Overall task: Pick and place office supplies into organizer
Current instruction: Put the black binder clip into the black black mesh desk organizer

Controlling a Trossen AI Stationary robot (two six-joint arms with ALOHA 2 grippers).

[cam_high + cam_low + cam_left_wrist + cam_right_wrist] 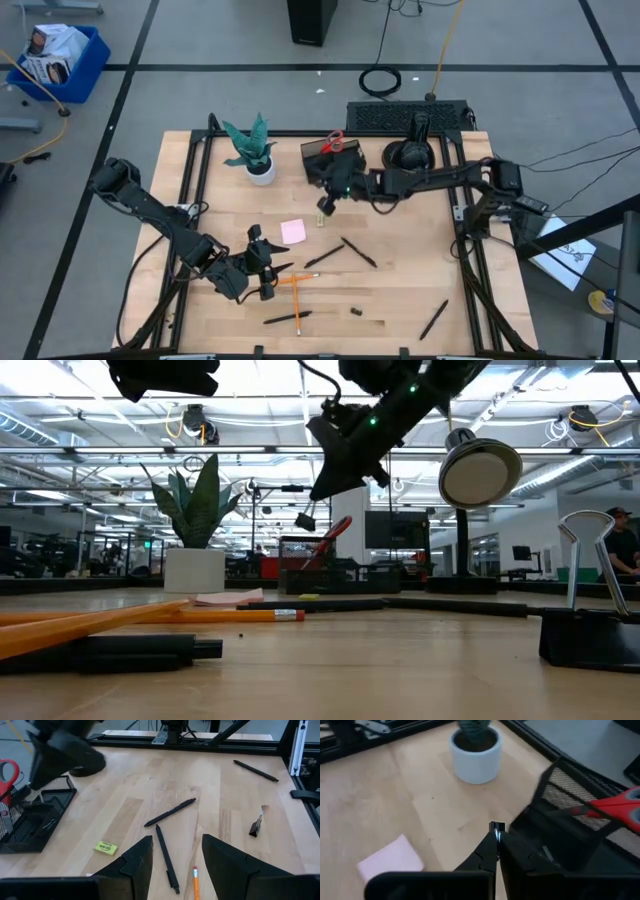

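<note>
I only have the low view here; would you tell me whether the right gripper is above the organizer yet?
Observer: Not quite. The high view shows the right gripper, shut on a small clip, at the edge of the organizer that faces the table's middle.
Operator: Thank you. What is the left gripper doing?
Observer: The left gripper is open, over a black pen and an orange pencil.
Operator: Is anything loose near the organizer?
Observer: A yellow piece lies on the table beside it.
</note>
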